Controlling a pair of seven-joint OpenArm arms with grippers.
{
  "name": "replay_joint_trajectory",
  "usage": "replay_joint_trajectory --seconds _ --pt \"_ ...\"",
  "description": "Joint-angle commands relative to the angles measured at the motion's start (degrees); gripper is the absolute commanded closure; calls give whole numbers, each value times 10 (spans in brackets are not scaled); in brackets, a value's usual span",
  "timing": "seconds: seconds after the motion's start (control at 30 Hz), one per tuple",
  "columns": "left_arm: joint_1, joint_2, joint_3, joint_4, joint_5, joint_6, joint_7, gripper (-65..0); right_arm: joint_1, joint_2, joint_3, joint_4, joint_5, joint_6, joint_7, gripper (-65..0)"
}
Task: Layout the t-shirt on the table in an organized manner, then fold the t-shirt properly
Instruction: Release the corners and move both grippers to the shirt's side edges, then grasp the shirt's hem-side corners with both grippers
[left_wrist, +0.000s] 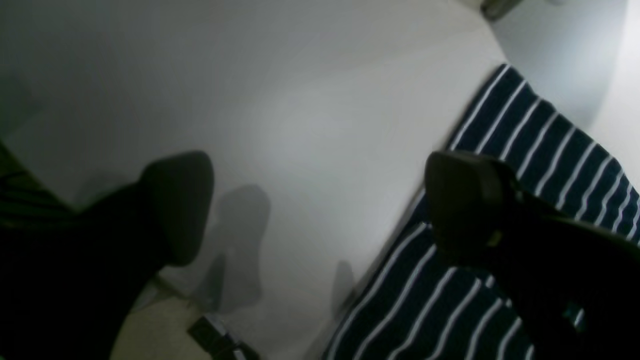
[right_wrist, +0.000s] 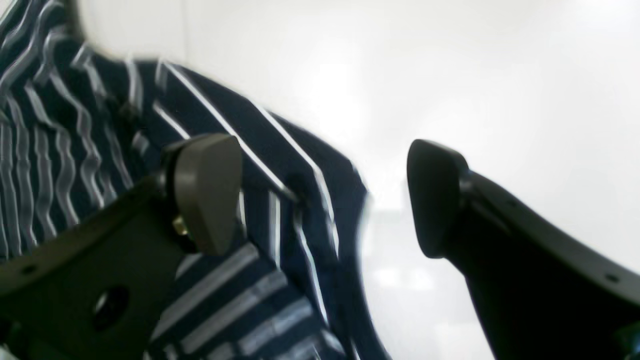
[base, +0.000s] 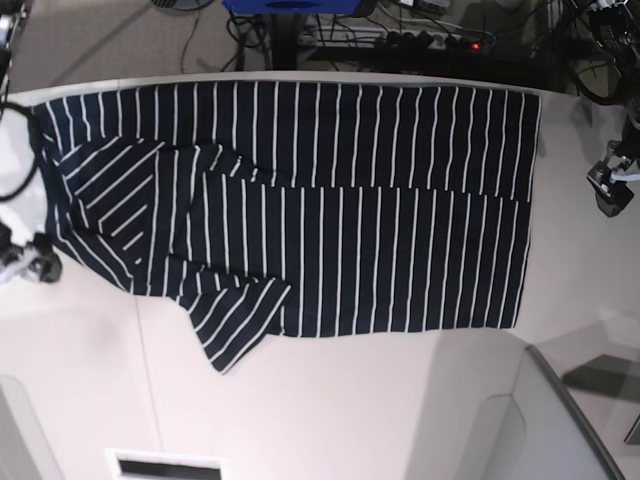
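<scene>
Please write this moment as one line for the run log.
stage: layout | t-shirt: spread on table, far side folded in | left gripper: open, empty | right gripper: open, empty, at shirt edge

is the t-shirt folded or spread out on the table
Partly folded: the t-shirt lies flat on the table, only its far side turned in over the body.

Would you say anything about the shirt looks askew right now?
Yes. The t-shirt lies mostly flat on the table, but its sleeve end at the base view's left is rumpled, with one sleeve jutting out diagonally.
</scene>
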Motion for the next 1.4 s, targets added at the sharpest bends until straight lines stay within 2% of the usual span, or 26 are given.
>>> replay_joint_trajectory --seconds 0.0,0.07,0.13,0.2,0.33,0.47,0.63,1.0,1.07,1.2,1.37 --pt "1 -9 -5 8 -3 1 -11 -650 33 15 -5 -23 5 -3 11 -482" --pt "1 -9 -5 8 -3 1 -11 -650 72 15 -26 -70 5 7 18 -482" --pt "1 -9 -5 8 -3 1 -11 -650 107 15 -56 -117 5 35 36 -482" --pt "1 -11 -5 8 -3 1 -11 -650 143 14 -83 -166 5 49 46 -482" --pt "1 -12 -6 8 -2 1 -11 -650 211 12 -140 -297 5 52 85 -482" --pt "1 -12 -3 8 -2 1 -11 -650 246 9 -208 -378 6 53 125 -482" --pt "0 -12 -1 8 -2 1 -11 -650 252 -9 -243 -397 6 53 143 -482" --pt "0 -11 0 7 -2 1 -11 -650 255 -27 -246 -397 6 53 143 -480" --pt "0 -11 0 7 -2 1 -11 -650 255 -27 -246 -397 6 53 143 -443" --pt "-1 -12 0 -15 -2 1 -11 -650 255 -27 -246 -397 6 53 140 -326" --pt "-3 -12 0 -29 -2 1 -11 -650 256 -27 -245 -397 6 53 138 -300"
